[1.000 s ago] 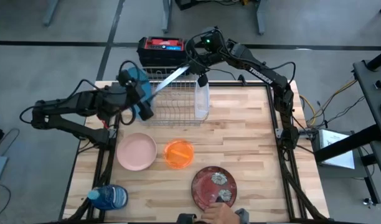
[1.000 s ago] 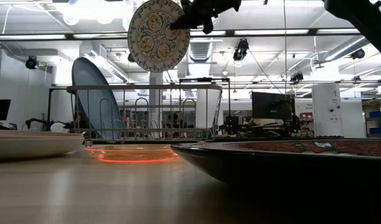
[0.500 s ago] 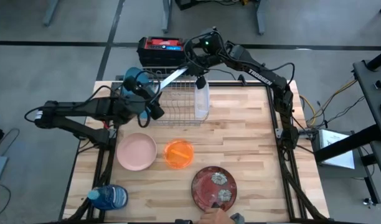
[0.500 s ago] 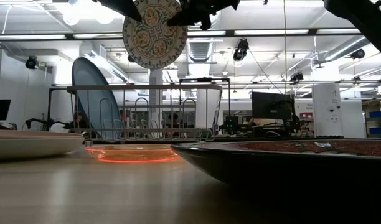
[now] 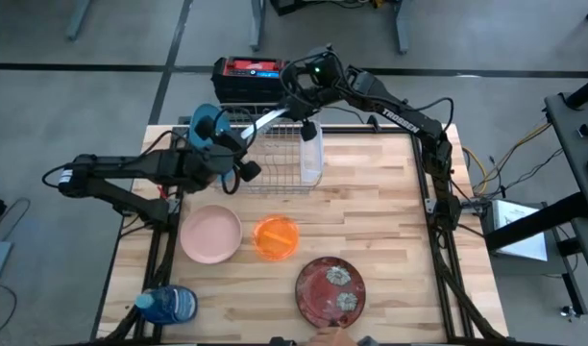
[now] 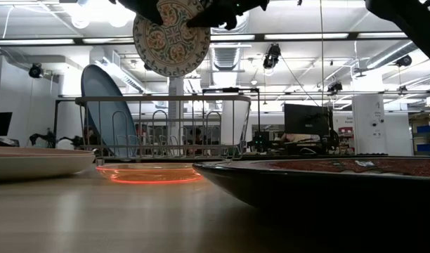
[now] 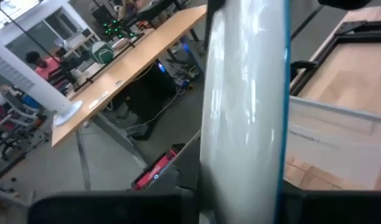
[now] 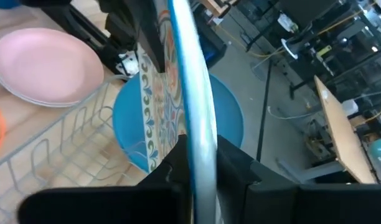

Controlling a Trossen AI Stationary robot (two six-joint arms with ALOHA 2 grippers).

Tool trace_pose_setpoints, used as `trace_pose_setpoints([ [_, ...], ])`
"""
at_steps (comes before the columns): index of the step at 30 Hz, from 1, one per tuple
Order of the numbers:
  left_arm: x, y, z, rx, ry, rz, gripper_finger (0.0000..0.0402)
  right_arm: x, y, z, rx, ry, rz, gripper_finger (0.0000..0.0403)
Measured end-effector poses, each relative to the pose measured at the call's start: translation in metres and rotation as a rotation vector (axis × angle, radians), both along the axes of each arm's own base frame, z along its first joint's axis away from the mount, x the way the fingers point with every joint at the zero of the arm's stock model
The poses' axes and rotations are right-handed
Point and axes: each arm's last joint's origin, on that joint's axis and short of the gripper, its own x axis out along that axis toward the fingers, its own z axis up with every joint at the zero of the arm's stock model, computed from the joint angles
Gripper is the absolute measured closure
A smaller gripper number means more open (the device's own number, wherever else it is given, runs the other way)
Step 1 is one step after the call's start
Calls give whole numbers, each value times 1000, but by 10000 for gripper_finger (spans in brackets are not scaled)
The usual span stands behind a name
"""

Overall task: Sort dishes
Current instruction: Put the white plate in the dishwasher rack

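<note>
The ornate patterned plate (image 6: 171, 39) hangs on edge above the wire dish rack (image 5: 270, 159); from above it shows as a pale line (image 5: 267, 120). My left gripper (image 5: 234, 140) is shut on its left rim and my right gripper (image 5: 296, 104) on its far right rim. A large blue plate (image 6: 106, 112) stands upright in the rack's left slots. The pink dish (image 5: 211, 234), the orange bowl (image 5: 276, 237) and a dark red plate (image 5: 330, 286) lie flat on the table. My left gripper pinches the plate's rim (image 7: 243, 180) between its two fingers, one on each face, at the upper left edge (image 6: 150, 15). It comes nearly level from the table's left. The plate stands on edge, clear of the rack. My right gripper has the plate's rim (image 8: 193, 146) between its two fingers, one on the patterned face and one on the back, at the upper right edge (image 6: 204, 17). It reaches in from the table's far right, slanting down.
A clear container (image 5: 311, 159) stands at the rack's right end. A blue bottle (image 5: 169, 305) lies at the near left corner. A red-and-black box (image 5: 248, 69) sits beyond the far edge. The table's right half is mostly bare wood (image 5: 390, 221).
My left gripper has moved toward the table's right and a little down, coming to the patterned plate's left rim. The plate, still hanging above the rack, has turned slightly and shifted a little left in the low view. A person's hand at the near edge has drawn back.
</note>
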Motion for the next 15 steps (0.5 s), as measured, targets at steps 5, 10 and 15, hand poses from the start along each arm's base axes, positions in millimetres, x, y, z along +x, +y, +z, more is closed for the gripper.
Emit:
trace_pose_setpoints([
  [5, 1, 0, 1, -29, -40, 4, 376, -1, -3, -1, 66, 6, -42, 318],
  [10, 0, 0, 0, -57, -76, 18, 376, -11, -15, 1, 138, 21, -100, 273],
  [15, -3, 1, -2, -57, -109, 95, 376, -32, -37, 8, 229, 25, -218, 230],
])
